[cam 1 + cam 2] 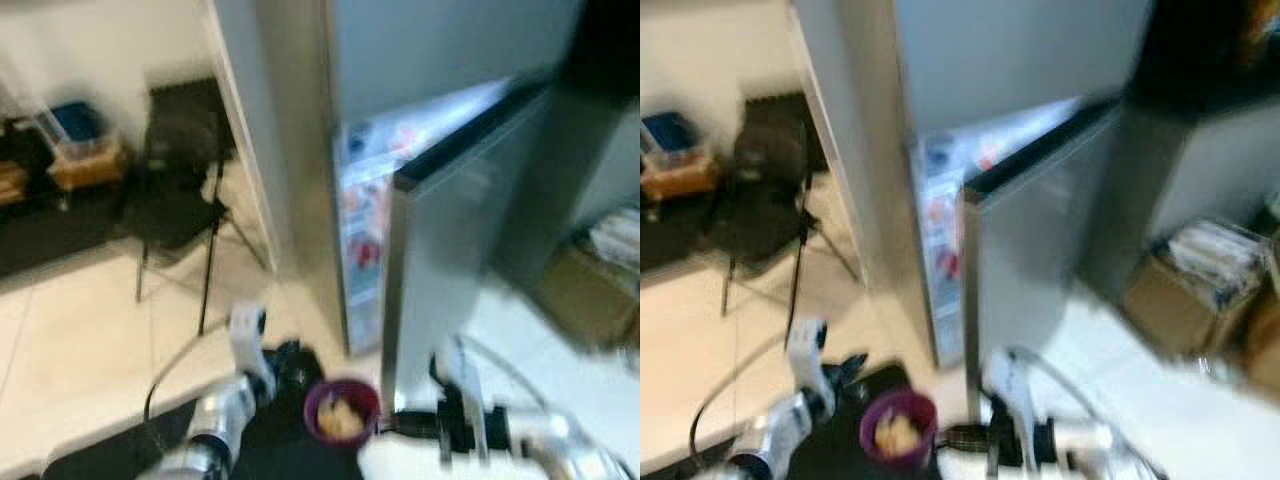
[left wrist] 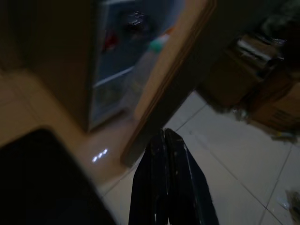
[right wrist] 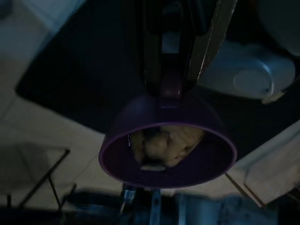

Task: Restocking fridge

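Blur is smearing both head views, yet the main things are readable. Standing ahead of the robot is a tall grey fridge, its lower door swinging open toward the camera and showing lit shelves with coloured items too smeared to name.

Low in the head views, the right gripper is reaching in from the right, its jaws clamping the handle of a small purple bowl. The right wrist view is showing the two fingers pinching that handle, and pale yellowish food is sitting inside the bowl, which is hanging in the air over a dark mat on the pale tiled floor, in front of the fridge opening.

Beside it, the left gripper is pointing upward and carrying nothing; in the left wrist view its black fingers are pressing together, aimed at the open fridge.

Left of the fridge, a black folding chair is standing against the wall. Cardboard boxes are sitting on the floor at the right.
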`<state>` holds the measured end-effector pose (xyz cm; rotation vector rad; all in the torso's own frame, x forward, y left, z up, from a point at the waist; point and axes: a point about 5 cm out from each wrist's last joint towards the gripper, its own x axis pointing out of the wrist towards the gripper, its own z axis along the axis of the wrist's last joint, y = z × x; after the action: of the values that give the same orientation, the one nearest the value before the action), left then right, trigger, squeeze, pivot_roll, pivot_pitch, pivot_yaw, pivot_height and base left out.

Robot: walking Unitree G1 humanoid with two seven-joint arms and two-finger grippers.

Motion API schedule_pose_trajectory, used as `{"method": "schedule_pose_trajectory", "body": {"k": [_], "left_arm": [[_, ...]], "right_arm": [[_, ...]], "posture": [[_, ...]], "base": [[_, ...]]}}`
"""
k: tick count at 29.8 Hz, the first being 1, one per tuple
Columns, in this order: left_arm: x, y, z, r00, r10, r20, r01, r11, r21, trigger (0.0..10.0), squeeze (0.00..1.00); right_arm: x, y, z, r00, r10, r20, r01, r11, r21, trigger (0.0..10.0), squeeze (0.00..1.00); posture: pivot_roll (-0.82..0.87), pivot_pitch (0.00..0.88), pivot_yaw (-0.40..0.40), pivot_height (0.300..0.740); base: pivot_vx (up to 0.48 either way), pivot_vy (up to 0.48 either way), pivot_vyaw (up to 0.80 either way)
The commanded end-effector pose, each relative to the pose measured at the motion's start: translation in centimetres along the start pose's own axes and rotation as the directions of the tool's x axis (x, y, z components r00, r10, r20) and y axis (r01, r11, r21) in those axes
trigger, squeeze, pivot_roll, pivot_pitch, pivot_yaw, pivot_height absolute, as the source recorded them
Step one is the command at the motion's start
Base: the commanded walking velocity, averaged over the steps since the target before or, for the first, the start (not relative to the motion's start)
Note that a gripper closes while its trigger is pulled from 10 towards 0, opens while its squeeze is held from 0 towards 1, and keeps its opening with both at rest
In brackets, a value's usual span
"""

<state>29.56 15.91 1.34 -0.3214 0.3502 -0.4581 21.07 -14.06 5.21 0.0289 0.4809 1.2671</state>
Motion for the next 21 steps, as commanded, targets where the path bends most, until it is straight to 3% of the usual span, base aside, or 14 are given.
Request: {"method": "schedule_pose_trajectory", "body": {"k": [1, 16, 21], "left_arm": [[-0.7, 0.4, -1.1, 0.999, 0.027, -0.028, -0.028, 0.999, -0.031, 10.0, 0.0], [-0.3, -0.3, -0.6, 1.0, -0.025, 0.002, 0.025, 0.999, 0.03, 10.0, 0.0], [0.0, -1.3, -0.7, 0.992, -0.126, -0.003, 0.126, 0.99, 0.06, 10.0, 0.0]], "right_arm": [[0.0, -0.5, 1.1, 1.0, -0.007, 0.019, 0.008, 0.999, -0.034, 10.0, 0.0], [0.2, -0.4, 1.1, 1.0, -0.004, 0.026, 0.005, 1.0, -0.031, 10.0, 0.0], [0.1, -0.4, 1.2, 1.0, -0.006, 0.03, 0.007, 1.0, -0.03, 10.0, 0.0]], "posture": [[-0.09, 0.0, 0.043, 0.74], [-0.09, 0.0, 0.045, 0.74], [-0.09, 0.0, 0.049, 0.74]], "base": [[0.48, 0.0, 0.0], [0.0, 0.0, 0.0], [0.0, -0.439, 0.0]]}}
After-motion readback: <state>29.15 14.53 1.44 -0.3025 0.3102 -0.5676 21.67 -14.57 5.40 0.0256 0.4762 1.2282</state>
